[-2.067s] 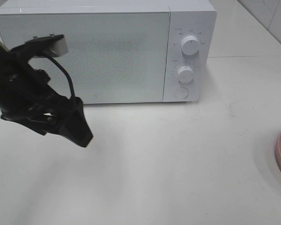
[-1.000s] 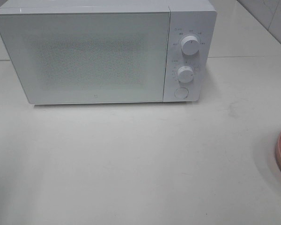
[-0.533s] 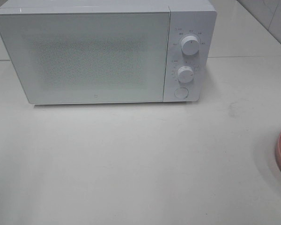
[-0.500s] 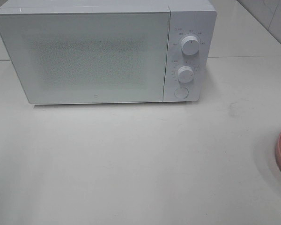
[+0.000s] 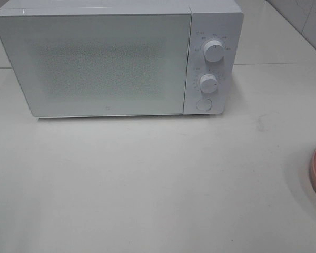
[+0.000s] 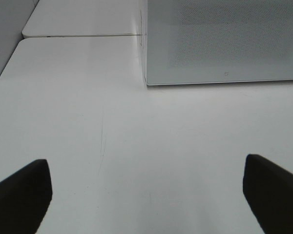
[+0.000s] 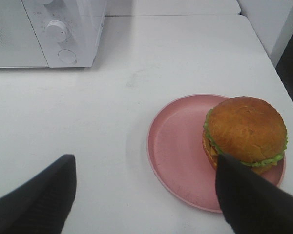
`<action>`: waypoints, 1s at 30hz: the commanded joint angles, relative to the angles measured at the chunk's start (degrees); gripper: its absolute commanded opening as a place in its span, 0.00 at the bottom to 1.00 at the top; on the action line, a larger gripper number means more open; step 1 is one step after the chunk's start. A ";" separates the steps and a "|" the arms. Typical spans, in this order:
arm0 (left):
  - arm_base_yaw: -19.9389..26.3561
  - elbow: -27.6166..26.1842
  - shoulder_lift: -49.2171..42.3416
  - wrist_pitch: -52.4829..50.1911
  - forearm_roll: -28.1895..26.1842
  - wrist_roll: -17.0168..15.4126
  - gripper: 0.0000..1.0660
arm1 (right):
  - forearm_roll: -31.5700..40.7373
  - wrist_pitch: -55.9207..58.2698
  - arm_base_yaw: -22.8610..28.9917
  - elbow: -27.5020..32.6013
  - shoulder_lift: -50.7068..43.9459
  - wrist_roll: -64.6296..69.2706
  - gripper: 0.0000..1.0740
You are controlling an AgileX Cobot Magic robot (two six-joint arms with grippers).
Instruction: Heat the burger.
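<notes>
A white table (image 5: 147, 184) carries a closed white microwave (image 5: 110, 58) at the back. The left gripper (image 6: 146, 195) hovers low with jaws wide and empty. The right gripper (image 7: 146, 195), jaws open and empty, hangs above the pink plate (image 7: 176, 151), where the burger (image 7: 245, 130) sits.

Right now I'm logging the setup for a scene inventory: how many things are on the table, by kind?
White box-shaped microwave oven with closed door: 1
Round pink plate: 1
Golden-brown domed-bun burger with green lettuce, on the plate: 1
Total: 3
</notes>
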 commanded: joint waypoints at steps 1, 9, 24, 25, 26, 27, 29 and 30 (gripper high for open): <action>0.23 0.29 -1.26 -0.74 -0.40 -0.34 0.92 | -0.11 0.11 -0.29 0.06 -1.43 -0.40 0.70; 0.23 0.29 -1.38 -0.74 -0.40 -0.40 0.92 | -0.11 0.11 -0.29 0.06 -1.26 -0.40 0.70; 0.23 0.29 -1.15 -0.69 -0.40 -0.40 0.92 | -0.11 0.11 -0.29 0.06 -1.15 -0.40 0.70; 0.23 0.29 -1.15 -0.69 -0.40 -0.40 0.92 | -0.11 0.11 -0.29 0.06 -1.15 -0.40 0.70; 0.23 0.29 -1.15 -0.69 -0.40 -0.40 0.92 | -0.11 0.11 -0.29 0.06 -1.15 -0.40 0.70; 0.23 0.29 -1.15 -0.69 -0.40 -0.40 0.92 | -0.11 0.11 -0.29 0.06 -1.15 -0.40 0.70; 0.23 0.29 -1.15 -0.69 -0.40 -0.40 0.92 | -0.11 0.11 -0.29 0.06 -1.15 -0.40 0.70; 0.23 0.29 -1.15 -0.69 -0.40 -0.40 0.92 | -0.11 0.11 -0.29 0.06 -1.15 -0.40 0.70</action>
